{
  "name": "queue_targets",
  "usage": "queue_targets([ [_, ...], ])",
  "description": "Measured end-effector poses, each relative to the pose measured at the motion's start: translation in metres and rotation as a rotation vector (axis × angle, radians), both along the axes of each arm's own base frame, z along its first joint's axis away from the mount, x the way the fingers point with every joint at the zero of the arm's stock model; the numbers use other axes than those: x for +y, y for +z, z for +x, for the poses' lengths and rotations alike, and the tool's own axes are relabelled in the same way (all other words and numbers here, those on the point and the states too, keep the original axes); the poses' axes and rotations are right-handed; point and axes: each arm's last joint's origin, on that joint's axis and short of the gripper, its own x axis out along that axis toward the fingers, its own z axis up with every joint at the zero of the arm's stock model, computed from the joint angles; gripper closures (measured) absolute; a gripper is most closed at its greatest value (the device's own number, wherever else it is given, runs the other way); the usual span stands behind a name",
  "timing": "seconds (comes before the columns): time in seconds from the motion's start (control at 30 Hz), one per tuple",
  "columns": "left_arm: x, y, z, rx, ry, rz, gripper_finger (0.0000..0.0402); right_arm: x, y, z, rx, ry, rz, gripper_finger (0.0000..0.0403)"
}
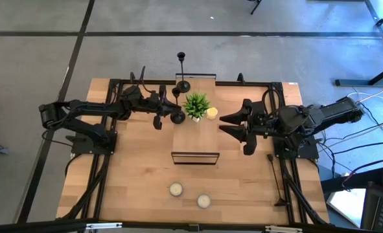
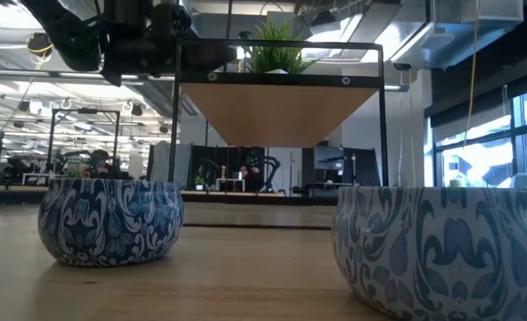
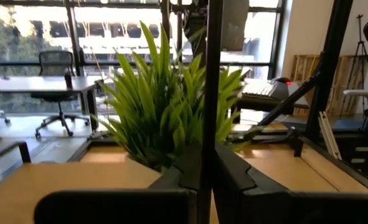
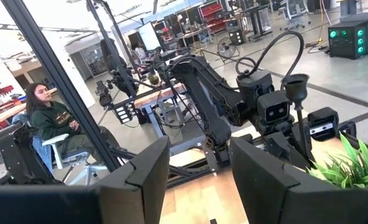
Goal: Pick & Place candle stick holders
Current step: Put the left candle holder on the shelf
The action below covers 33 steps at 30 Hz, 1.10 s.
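Note:
One candle stick holder, a thin black rod (image 3: 207, 74) with a small top cup (image 4: 296, 82), stands upright in my left gripper (image 3: 202, 177), which is shut on it at the left edge of the raised wooden shelf (image 1: 195, 139). Its round base (image 1: 177, 117) shows from above; whether the base rests on the shelf, I cannot tell. A taller candle stick holder (image 1: 181, 71) stands on its base at the shelf's far edge. My right gripper (image 1: 225, 125) hangs open to the right of the shelf, with nothing between its fingers (image 4: 140, 180). My left gripper pinches the holder's rod (image 3: 207, 134) between its two fingers. The fingers come in level from the table's left and lie across the rod. The holder stays upright, its cup well above the fingers and its base below them.
A green potted plant (image 1: 196, 105) and a small yellow candle (image 1: 212, 113) sit on the shelf just beyond the held holder. Two candle tins (image 1: 175, 189) (image 1: 204, 200) lie on the table near its front edge. A person (image 4: 50, 118) sits beyond the table.

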Motion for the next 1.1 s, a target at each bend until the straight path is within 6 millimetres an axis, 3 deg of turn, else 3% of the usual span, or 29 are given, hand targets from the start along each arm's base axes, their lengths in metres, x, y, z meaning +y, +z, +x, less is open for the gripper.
queue_targets([
  [1.1,0.0009,0.0019,-0.0004,-0.021,0.004,0.010,0.0390,-0.0009,0.0000,0.0003,-0.001,-0.004,0.018,0.0231],
])
